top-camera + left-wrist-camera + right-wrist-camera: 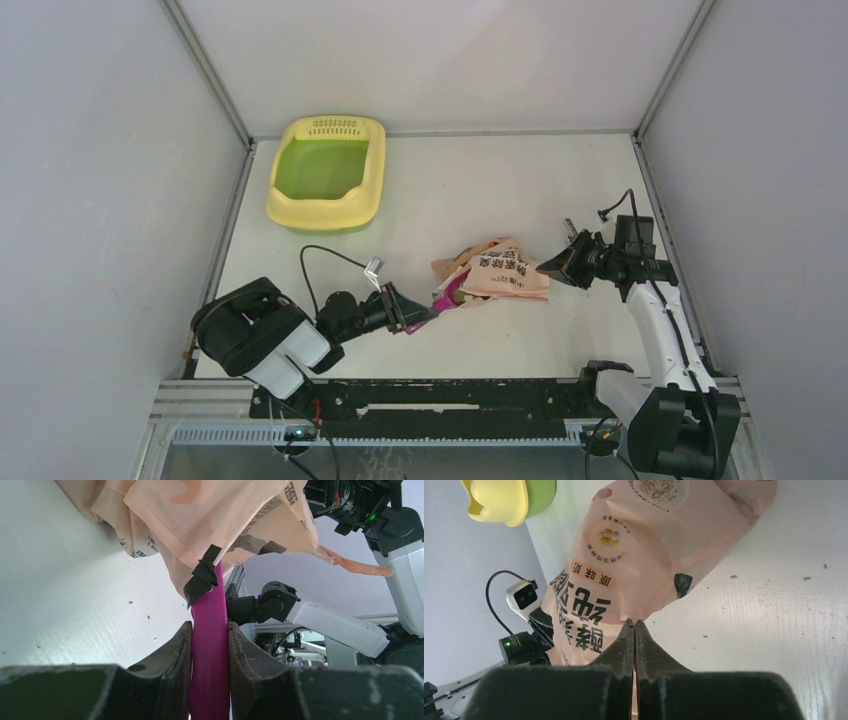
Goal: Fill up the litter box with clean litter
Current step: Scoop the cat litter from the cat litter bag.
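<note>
Left jaws clamped the pink scoop [210, 630], right jaws pinched tight on the bag [505, 272], the empty litter box [322, 214] far across the tabletop [500, 180]; a tugged bag risked spilling its contents.

We're looking at a robot test cell in a lab: a white table [570, 190] boxed in by plain grey panels [90, 180] at nine, twelve and three o'clock. Aluminium frame posts [212, 75] rise at eleven and one. The left arm [262, 335] and right arm [662, 320] are bolted to a black rail [450, 402] at six.
</note>
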Robot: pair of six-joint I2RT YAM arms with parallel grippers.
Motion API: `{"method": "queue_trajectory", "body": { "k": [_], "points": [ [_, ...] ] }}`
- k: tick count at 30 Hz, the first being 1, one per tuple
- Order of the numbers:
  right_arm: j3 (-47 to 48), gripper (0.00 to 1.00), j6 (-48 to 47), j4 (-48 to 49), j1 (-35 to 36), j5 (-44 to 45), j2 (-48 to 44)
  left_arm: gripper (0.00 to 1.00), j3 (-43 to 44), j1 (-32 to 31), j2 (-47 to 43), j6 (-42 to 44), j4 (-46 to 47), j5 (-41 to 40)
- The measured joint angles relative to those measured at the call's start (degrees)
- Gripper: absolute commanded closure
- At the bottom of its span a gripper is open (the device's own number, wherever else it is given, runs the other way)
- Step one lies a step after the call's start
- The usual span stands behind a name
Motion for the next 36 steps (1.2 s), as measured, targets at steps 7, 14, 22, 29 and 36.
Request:
{"method": "queue_trajectory", "body": {
  "k": [7, 14, 22, 29, 36],
  "points": [
    [-0.5, 1.00, -1.4, -1.4, -0.3, 0.3, -1.9, 1.00, -2.0, 0.0, -3.1, -0.7, 0.5, -0.9],
    [-1.3, 1.00, -1.7, -2.3, -2.0, -0.1, -2.8, 1.00, -3.0, 0.0, -6.7, -4.2, 0.4, -0.9],
    [-1.3, 1.00, -1.3, -1.6, -2.6, -0.2, -3.4, 1.00, -3.3, 0.1, -12.9, -10.0, -0.7, -1.0],
    [-1.3, 1.00, -0.3, -0.4, -2.6, -0.4, -3.3, 1.00, -3.3, 0.1, -13.0, -13.5, -1.5, -1.0],
    [-1.3, 1.00, 0.8, 1.0, -2.6, -0.2, -2.7, 1.00, -3.3, 0.2, -19.1, -16.2, -3.7, -1.0]
  ]
}}
